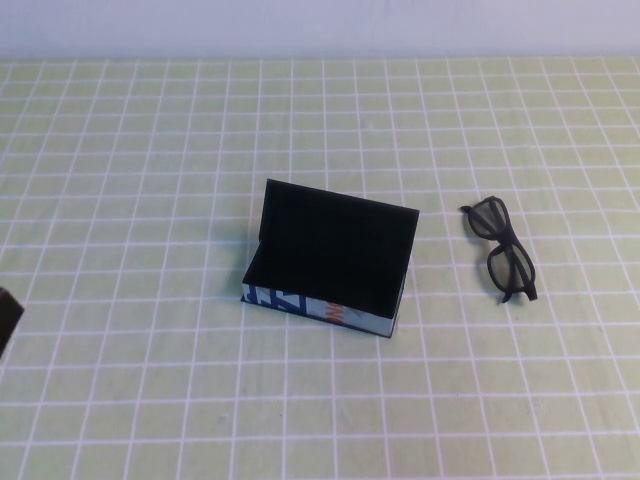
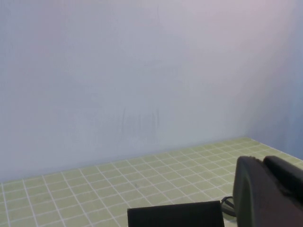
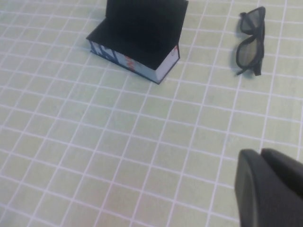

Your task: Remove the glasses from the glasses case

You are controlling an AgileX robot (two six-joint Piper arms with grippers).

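The glasses case [image 1: 325, 262] stands open mid-table, lid upright, black inside showing nothing in it, printed blue, white and orange side facing me. The black glasses [image 1: 503, 249] lie on the mat to the right of the case, apart from it. The right wrist view shows the case [image 3: 137, 40] and the glasses [image 3: 251, 40] far from my right gripper [image 3: 260, 153], which is shut and empty. My left gripper [image 2: 262, 161] is shut and empty, raised at the table's left edge [image 1: 8, 320]; its view catches the case lid [image 2: 175, 215] and a bit of the glasses [image 2: 228, 204].
A green mat with a white grid [image 1: 150, 400] covers the table. A pale wall [image 1: 320, 25] runs along the far edge.
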